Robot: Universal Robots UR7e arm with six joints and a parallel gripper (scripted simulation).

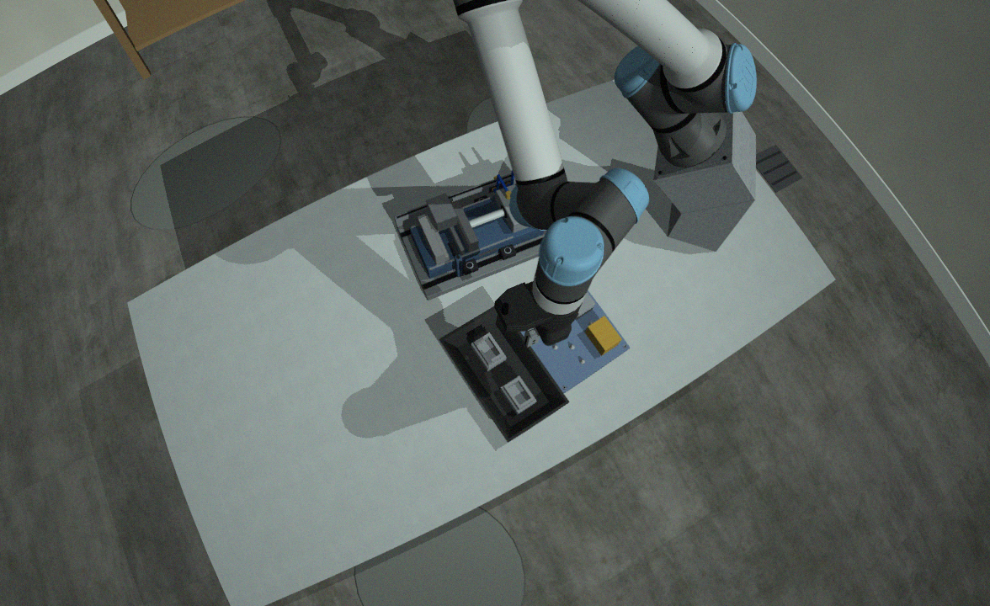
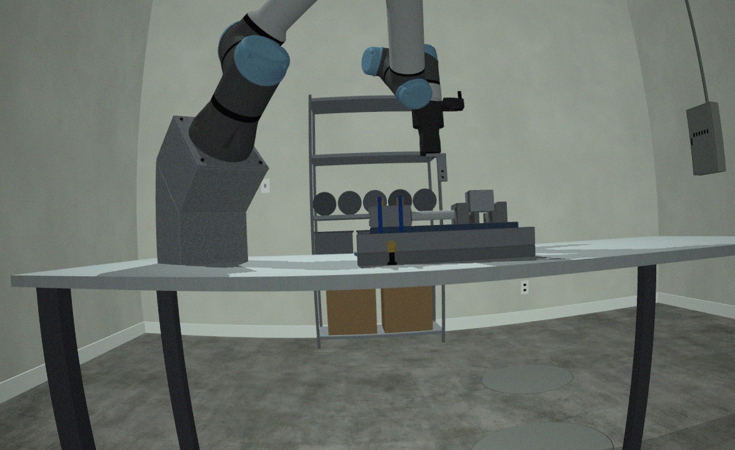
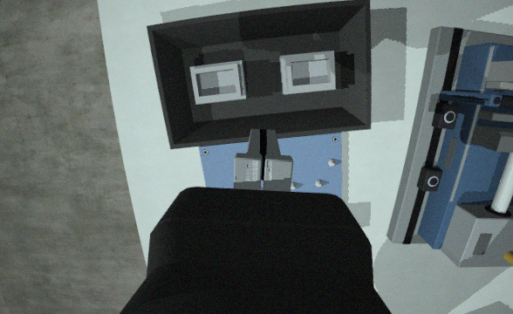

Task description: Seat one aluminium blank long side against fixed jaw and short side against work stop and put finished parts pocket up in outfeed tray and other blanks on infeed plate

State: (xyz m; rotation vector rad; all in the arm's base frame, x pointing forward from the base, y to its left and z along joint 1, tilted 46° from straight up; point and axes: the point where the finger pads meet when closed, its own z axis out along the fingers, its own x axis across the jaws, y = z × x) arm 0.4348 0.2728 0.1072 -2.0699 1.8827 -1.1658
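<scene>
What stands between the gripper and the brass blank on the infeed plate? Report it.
Nothing visible. The shut gripper hangs above the infeed plate; the brass blank lies at its corner, only low pins between.

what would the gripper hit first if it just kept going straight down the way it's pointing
Most likely the blue infeed plate, close to the near wall of the outfeed tray. The shut gripper hangs above that border, so depth leaves some doubt.
</scene>
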